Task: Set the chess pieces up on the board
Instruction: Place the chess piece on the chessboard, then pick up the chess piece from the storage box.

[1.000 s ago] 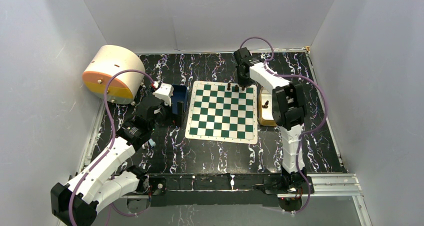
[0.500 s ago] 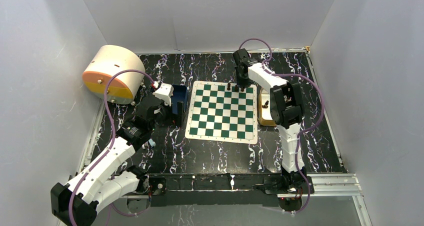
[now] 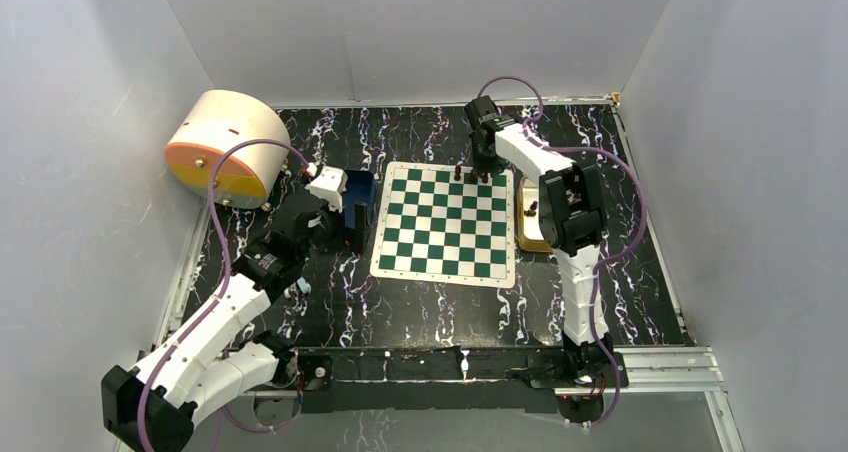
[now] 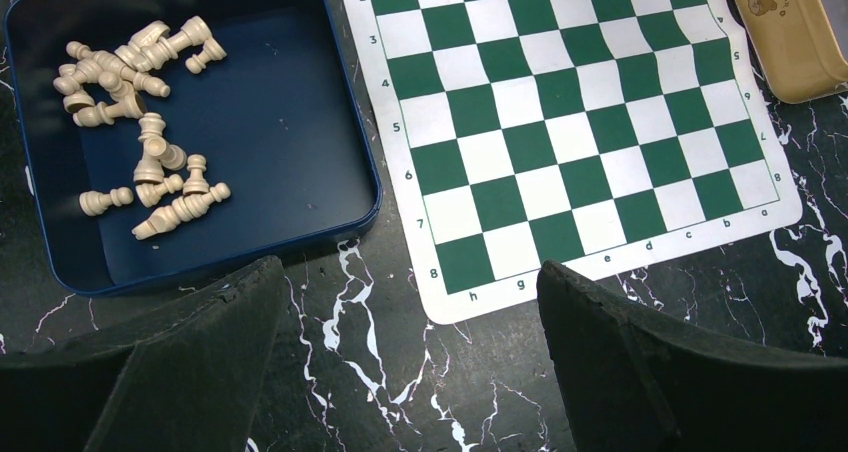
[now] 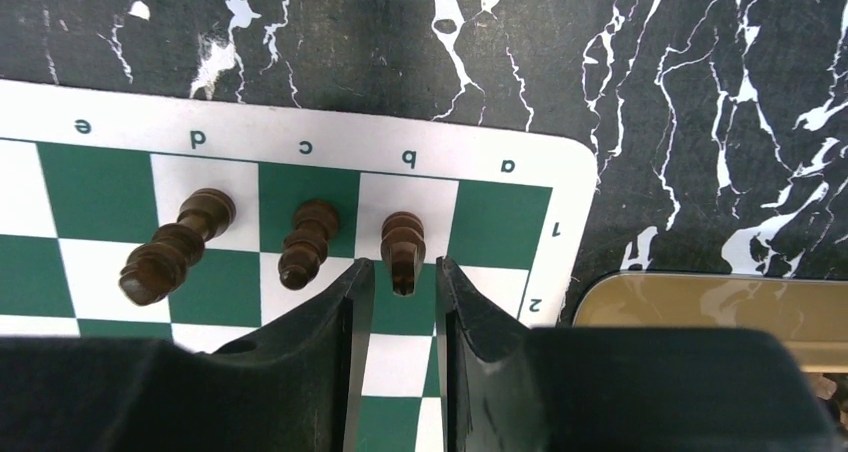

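Note:
The green and white board [image 3: 443, 222] lies mid-table. Three dark brown chess pieces [image 3: 474, 176] stand on its far row, seen in the right wrist view on squares b [image 5: 403, 242], c [image 5: 307, 242] and d [image 5: 170, 252]. My right gripper [image 5: 400, 265] straddles the b piece, with its jaws slightly apart and a thin gap on each side. It shows in the top view [image 3: 486, 169]. Other dark pieces lie in the gold tray [image 3: 530, 236]. My left gripper [image 4: 408, 267] is wide open and empty, above the table by the board's h8 corner [image 4: 470, 307].
A blue tray [image 4: 300, 122] holding several cream pieces [image 4: 140, 72] sits left of the board. The gold tray [image 5: 700, 307] lies by the board's right edge. A cream and orange round container [image 3: 225, 147] stands at the far left. White walls enclose the table.
My right gripper has opened slightly over the board's far row. The left arm has not moved.

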You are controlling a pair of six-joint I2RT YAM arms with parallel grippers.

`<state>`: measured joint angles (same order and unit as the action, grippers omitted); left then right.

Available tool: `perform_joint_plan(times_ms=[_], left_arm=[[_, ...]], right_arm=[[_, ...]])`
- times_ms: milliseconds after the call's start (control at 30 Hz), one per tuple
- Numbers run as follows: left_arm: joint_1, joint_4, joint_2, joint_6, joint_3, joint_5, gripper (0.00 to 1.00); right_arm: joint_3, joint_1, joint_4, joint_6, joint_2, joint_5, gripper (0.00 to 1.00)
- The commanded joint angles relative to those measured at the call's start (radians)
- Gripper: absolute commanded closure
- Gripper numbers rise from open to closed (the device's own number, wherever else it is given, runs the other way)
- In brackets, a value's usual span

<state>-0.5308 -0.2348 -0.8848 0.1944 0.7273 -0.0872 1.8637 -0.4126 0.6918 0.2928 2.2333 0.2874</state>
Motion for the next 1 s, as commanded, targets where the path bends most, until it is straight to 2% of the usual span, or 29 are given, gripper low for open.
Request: perform_joint_plan(times_ms=[0, 267, 733, 967], left_arm=[[0.006, 0.012, 0.013, -0.004, -0.002, -0.006, 0.07], [0.006, 0.011, 0.009, -0.004, -0.002, -0.007, 0.06], [0.006, 0.01, 0.011, -0.004, -0.002, -0.008, 0.06], [0.006, 0.009, 0.013, -0.004, -0.002, -0.008, 0.06]], right_arm=[[0.085, 0.004, 0.035, 0.009, -0.006, 0.011, 0.62], [0.056, 0.02, 0.065, 0.011, -0.096, -0.001, 0.61], [-0.201, 0.087, 0.013, -0.016, -0.373, -0.006, 0.62], [-0.332, 0.173, -0.013, -0.025, -0.435, -0.022, 0.64]])
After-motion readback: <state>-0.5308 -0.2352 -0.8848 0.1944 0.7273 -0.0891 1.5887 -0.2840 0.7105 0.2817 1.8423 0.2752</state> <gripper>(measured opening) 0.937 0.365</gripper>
